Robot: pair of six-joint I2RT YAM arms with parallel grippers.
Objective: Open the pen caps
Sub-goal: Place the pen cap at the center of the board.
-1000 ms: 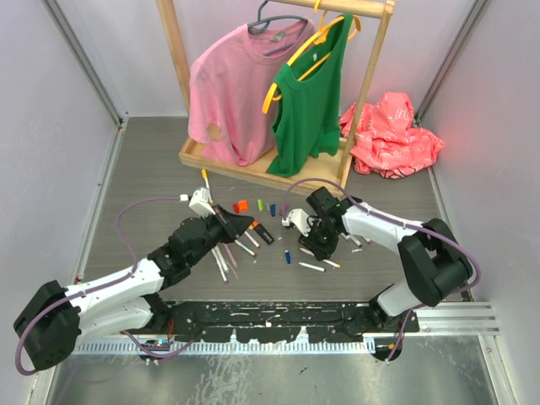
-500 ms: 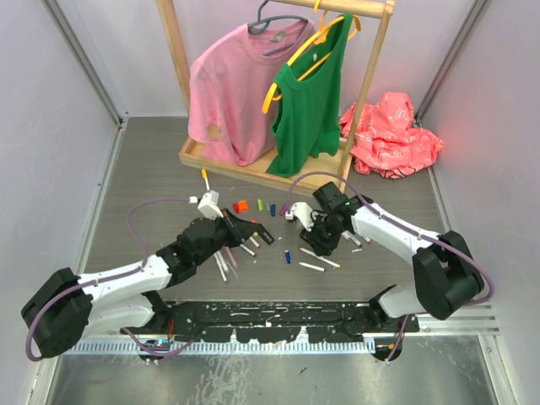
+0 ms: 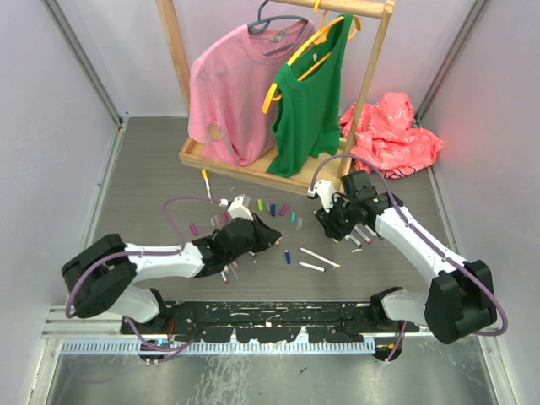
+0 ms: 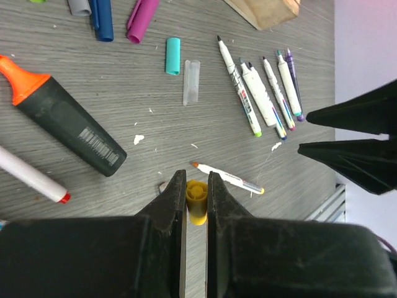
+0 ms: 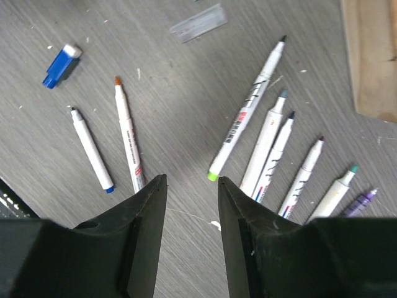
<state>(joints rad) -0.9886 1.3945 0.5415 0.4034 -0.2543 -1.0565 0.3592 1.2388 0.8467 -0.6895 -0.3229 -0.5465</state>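
A small yellow plastic pen cap [image 4: 197, 203], likely light, rigid and slippery, is clenched between the jaws of the left pincer [image 4: 196, 180], in front of the wooden clothes-rack base [image 3: 221, 162]. It is best gripped across its round sides. Loose coloured caps [image 3: 272, 208] lie on the grey counter [image 3: 152, 169], nearer that base. The right pincer [image 5: 191, 186], released and empty, hovers over white uncapped markers [image 5: 267, 149] near the base's right end.
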